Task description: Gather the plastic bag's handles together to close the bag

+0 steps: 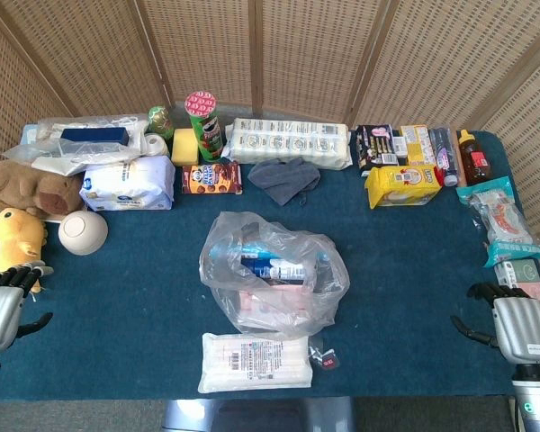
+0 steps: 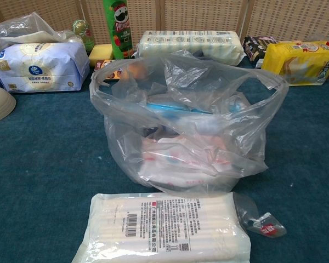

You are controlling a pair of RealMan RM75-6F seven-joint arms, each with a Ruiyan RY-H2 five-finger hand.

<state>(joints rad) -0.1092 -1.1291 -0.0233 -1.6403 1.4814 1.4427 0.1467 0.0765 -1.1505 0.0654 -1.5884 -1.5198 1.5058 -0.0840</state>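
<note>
While the plastic bag [image 1: 274,274] sits at the middle of the blue-covered table [image 1: 135,297], well apart from both sets of fingers and roughly midway between them, nothing of the closing looks done yet: its mouth gapes upward, and in the chest view the handles [image 2: 266,76] stand spread to either side of the opening instead of being drawn together. Packaged goods show through the clear film. The left hand [image 1: 4,306] waits at the near left edge of the table with its fingers [image 1: 18,274] apart and nothing in them; the right hand [image 1: 513,324] waits at the near right edge, fingers likewise spread and empty. Neither touches the bag, so I judge the whole task is still ahead: reaching in, taking a handle on each side, and bringing the two together over the contents. Just on the near side of the bag lies a flat white packet [image 1: 256,362], closer to the hands' line than the bag is. Beyond the left fingers sit a yellow plush toy [image 1: 16,236] and a pale bowl [image 1: 83,231]; beyond the right fingers lie snack packets [image 1: 499,216]. Further back, a green crisps can [image 1: 203,121] stands upright.
</note>
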